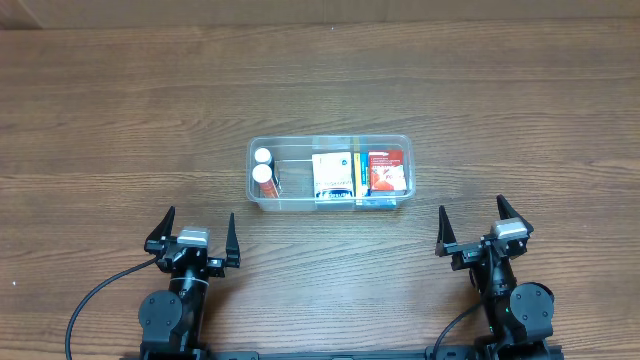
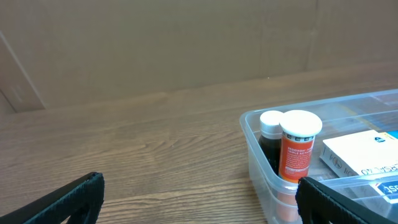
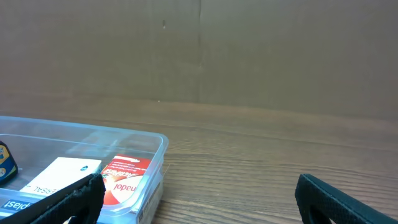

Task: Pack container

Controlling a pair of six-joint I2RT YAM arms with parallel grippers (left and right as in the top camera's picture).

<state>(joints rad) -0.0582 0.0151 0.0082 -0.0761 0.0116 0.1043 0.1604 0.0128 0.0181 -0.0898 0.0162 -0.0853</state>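
The clear plastic container point(image 1: 331, 143) sits mid-table. Inside it stand two white-capped bottles point(image 1: 264, 172) at the left, one orange-labelled point(image 2: 300, 149). A white and blue box point(image 1: 332, 174) lies in the middle and a red box point(image 1: 386, 171) at the right. The container also shows in the left wrist view point(image 2: 254, 140) and the right wrist view point(image 3: 158, 144), with the red box point(image 3: 126, 176) inside. My left gripper point(image 1: 196, 234) is open and empty, near of the container's left end. My right gripper point(image 1: 481, 225) is open and empty, near and right of it.
The wooden table point(image 1: 120, 120) spreads bare around the container. A brown cardboard wall point(image 2: 155, 43) stands behind the table's far edge.
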